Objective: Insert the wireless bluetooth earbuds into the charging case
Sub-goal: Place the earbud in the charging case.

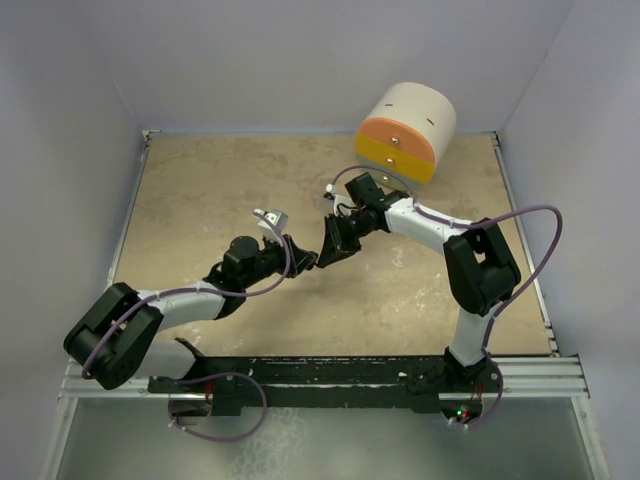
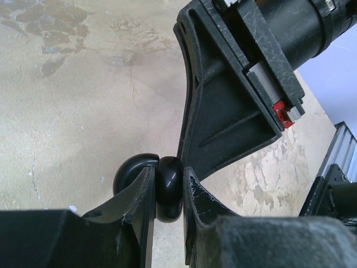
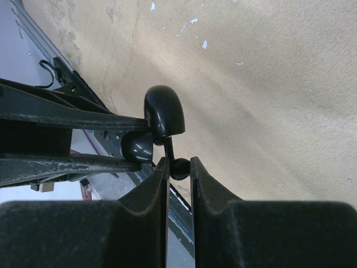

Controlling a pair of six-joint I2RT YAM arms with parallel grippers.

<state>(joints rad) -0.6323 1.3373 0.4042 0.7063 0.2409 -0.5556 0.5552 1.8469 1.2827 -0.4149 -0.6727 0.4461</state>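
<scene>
Black earbud [image 3: 178, 168]: a small bulb on a thin stem, pinched between the right gripper [image 3: 179, 163] jaws, which stand narrow. The stem reaches up to the glossy black charging case [image 3: 163, 110]. The left gripper [image 2: 168, 174] jaws are clamped on the case's rounded body, with a second rounded shell showing just to its left; both wrist views show this grip. From above, both grippers meet tip to tip over mid-table [image 1: 200, 200], and earbud and case are too small to make out. A cream drum [image 1: 405, 128] with an orange-and-yellow face sits at the far edge.
</scene>
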